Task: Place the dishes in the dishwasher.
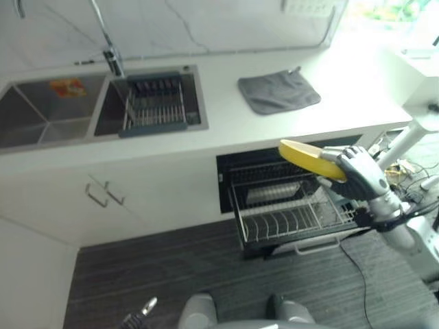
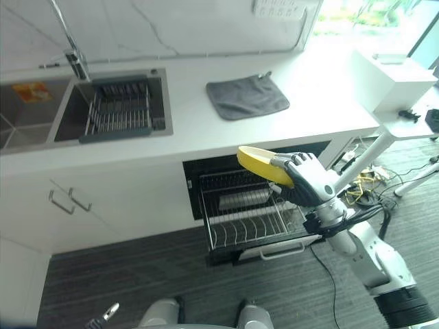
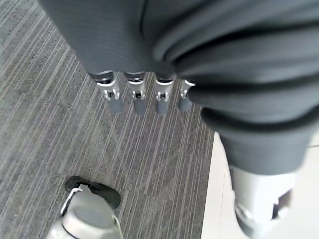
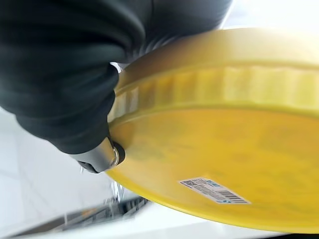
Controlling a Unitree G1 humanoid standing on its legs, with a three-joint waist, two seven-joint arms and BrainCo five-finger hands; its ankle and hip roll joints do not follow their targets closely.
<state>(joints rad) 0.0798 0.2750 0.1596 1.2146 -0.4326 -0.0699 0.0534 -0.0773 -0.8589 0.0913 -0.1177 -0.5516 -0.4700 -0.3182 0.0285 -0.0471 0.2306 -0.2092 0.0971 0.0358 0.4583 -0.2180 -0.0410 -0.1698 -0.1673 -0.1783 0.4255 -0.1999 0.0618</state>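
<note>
My right hand (image 1: 360, 175) is shut on the edge of a yellow plate (image 1: 309, 158), held above the right side of the pulled-out dishwasher rack (image 1: 291, 214). The plate (image 2: 264, 165) tilts slightly, its far edge near the counter's front. Up close, its yellow underside (image 4: 234, 149) carries a small white label, with my thumb pressed on its rim. The wire rack (image 2: 250, 223) holds nothing that I can make out. My left hand (image 3: 144, 94) hangs low over the carpet with its fingers straight; its fingertips (image 1: 147, 306) show at the bottom edge.
A double sink (image 1: 41, 110) with a dish drainer (image 1: 154, 103) sits at the counter's left, and a grey cloth (image 1: 278, 90) lies to the right. Cabinet handles (image 1: 103, 192) are left of the dishwasher. Grey carpet (image 1: 171, 274) lies in front. A white box (image 2: 391, 79) stands at the right.
</note>
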